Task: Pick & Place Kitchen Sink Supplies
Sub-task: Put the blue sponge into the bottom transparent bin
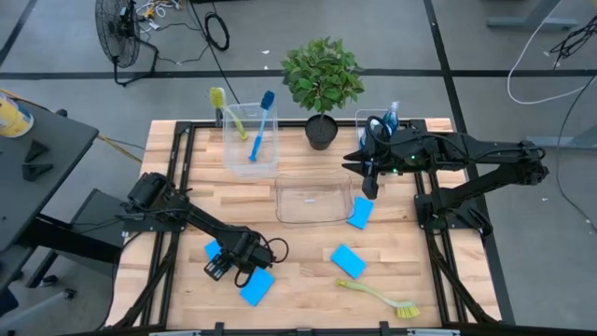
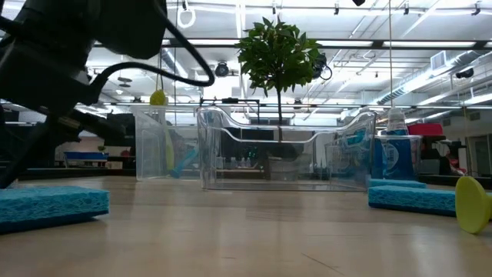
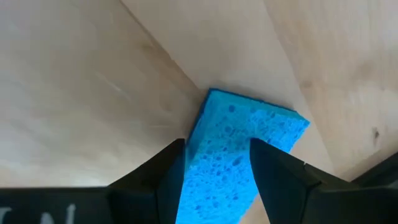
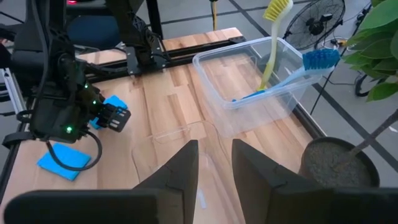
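Note:
My left gripper (image 1: 217, 265) is low over the table's near left, pointing steeply down and part open over a flat blue sponge (image 3: 249, 140). A second sponge (image 1: 256, 287) lies flat just beside it, nearer the front edge. Two more sponges (image 1: 360, 213) (image 1: 349, 261) lie flat right of centre. A yellow-green brush (image 1: 382, 297) lies near the front edge. My right gripper (image 1: 370, 185) hangs raised by the far right, open, with nothing between its fingers (image 4: 186, 165). My left gripper is about to pinch the blue sponge by two opposite side edges (image 3: 194, 158), one finger on each. The fingers (image 3: 277, 171) come from above, pointing steeply down, and lie across the sponge. The sponge's far end (image 3: 273, 121) reaches past the fingers, close against the tabletop.
A clear bin (image 1: 250, 140) at the far left holds a yellow-green brush (image 1: 230, 114) and a blue brush (image 1: 261, 126). Another clear bin (image 1: 313, 217) stands at the centre. A third bin (image 1: 359, 121), holding blue bottles (image 1: 392, 117), stands far right beside a potted plant (image 1: 322, 79).

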### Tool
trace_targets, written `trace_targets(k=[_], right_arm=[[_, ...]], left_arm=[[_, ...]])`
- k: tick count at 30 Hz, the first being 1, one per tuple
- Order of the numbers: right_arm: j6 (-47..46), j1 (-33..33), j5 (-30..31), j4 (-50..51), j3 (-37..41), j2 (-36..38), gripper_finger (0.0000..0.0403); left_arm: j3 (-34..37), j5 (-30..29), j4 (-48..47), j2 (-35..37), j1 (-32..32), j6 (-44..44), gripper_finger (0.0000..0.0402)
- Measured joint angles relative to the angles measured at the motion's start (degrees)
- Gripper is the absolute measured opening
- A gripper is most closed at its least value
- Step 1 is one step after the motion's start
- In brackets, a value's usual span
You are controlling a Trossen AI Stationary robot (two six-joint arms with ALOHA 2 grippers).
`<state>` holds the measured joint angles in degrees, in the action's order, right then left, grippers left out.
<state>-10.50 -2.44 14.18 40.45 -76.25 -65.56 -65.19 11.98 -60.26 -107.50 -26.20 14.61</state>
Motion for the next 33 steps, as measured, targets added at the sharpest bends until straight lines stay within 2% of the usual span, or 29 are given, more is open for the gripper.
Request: trace_targets(k=[6,9,22,27,33], right_arm=[[0.0,0.0,-0.1,0.0,0.0,0.0,0.0098],[0.5,0.0,-0.1,0.0,0.0,0.0,0.0098],[0.7,0.0,-0.1,0.0,0.0,0.0,0.0098],[0.7,0.0,-0.1,0.0,0.0,0.0,0.0098],[0.7,0.0,-0.1,-0.1,0.0,0.0,0.0098]], left_arm=[[0.1,0.8,0.1,0.0,0.0,0.5,0.0184],[0.1,2.1,0.1,0.0,0.0,2.7,0.0170],[0.1,3.4,0.0,0.0,0.1,3.2,0.0009],[0.1,4.6,-0.4,0.0,0.1,3.2,0.0006],[0.0,5.9,-5.4,0.0,0.7,3.3,0.0003]])
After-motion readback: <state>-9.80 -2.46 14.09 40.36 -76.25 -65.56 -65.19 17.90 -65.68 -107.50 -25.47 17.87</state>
